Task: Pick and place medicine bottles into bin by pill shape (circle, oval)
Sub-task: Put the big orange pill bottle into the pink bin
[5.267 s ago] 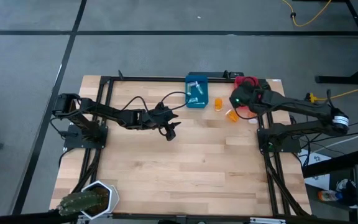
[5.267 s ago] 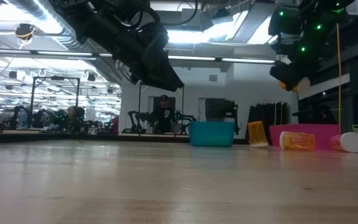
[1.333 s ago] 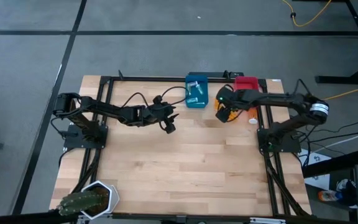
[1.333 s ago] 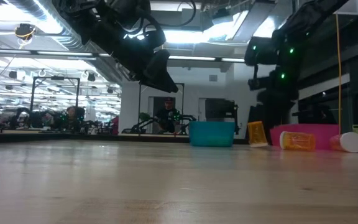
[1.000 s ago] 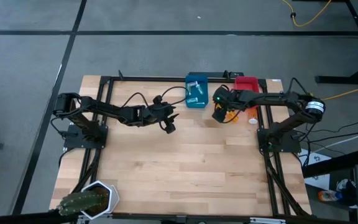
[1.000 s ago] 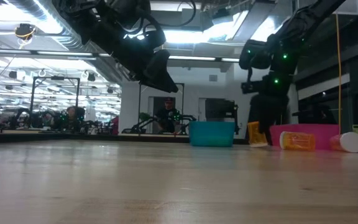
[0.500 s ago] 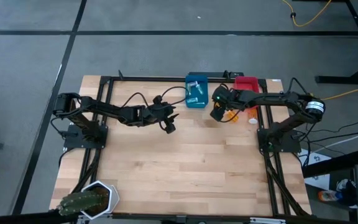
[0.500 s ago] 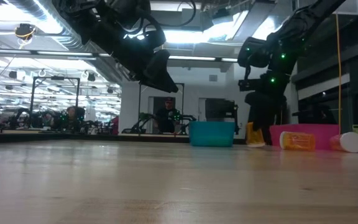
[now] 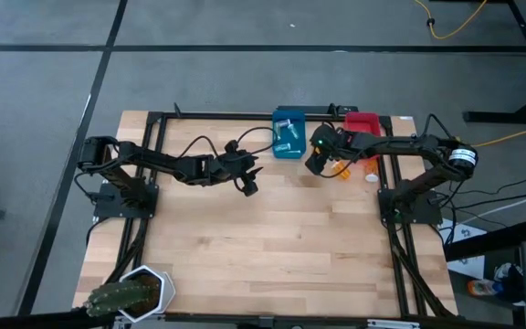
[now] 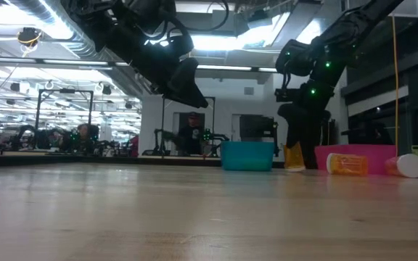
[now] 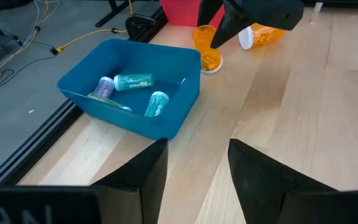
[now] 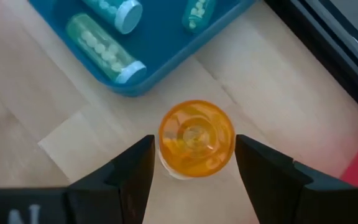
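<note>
The right gripper point(image 12: 191, 165) hangs straight above an orange bottle point(image 12: 196, 138) that stands on its cap on the wooden surface point(image 9: 272, 238), just beside the blue bin point(image 11: 129, 93) and close to the red bin point(image 9: 362, 122). Its fingers point(image 12: 132, 168) are spread open, one on each side of the bottle and not yet touching it. The bottle's long axis runs vertical, in line with the gripper's approach, so the coming move looks like a straight drop followed by a squeeze across the round body. A second orange bottle point(image 11: 263, 34) lies on its side further along, near the red bin. The blue bin already holds several teal and purple bottles. The left gripper point(image 11: 194, 177) waits well apart toward the middle of the surface, fingers open and holding nothing, so the right arm is clearly the nearer one.
</note>
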Robot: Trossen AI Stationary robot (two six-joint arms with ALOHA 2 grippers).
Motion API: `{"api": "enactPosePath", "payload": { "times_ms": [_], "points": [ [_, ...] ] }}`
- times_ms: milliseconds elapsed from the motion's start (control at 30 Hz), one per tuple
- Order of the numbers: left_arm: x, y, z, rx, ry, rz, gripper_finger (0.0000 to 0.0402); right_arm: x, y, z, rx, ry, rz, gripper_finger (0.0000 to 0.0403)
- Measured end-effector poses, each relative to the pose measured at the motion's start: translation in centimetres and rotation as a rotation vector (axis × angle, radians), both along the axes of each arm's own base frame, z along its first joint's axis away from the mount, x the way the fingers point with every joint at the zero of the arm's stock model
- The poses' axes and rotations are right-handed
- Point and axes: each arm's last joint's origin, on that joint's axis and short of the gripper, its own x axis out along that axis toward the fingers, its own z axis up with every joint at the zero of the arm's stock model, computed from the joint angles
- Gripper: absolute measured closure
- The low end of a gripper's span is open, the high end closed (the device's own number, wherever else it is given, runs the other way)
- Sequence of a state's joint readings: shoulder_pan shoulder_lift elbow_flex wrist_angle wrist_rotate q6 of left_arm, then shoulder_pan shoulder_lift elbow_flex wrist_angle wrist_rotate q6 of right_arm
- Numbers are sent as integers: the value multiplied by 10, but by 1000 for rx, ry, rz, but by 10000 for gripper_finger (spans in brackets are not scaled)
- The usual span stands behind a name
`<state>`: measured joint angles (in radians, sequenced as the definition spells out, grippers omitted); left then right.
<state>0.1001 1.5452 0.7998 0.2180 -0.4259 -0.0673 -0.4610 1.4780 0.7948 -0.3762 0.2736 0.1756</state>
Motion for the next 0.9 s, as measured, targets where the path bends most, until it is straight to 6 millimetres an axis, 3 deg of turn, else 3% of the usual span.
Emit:
{"api": "enactPosePath", "payload": {
  "times_ms": [367,567,900],
  "points": [
    [0,0,0,0,0,0,239,0,-2,-6,-37,38,-61,181],
    [0,0,0,0,0,0,239,3,-5,-15,-53,77,-73,212],
    [0,0,0,0,0,0,239,1,-4,-10,-60,73,-69,220]
  ]
}}
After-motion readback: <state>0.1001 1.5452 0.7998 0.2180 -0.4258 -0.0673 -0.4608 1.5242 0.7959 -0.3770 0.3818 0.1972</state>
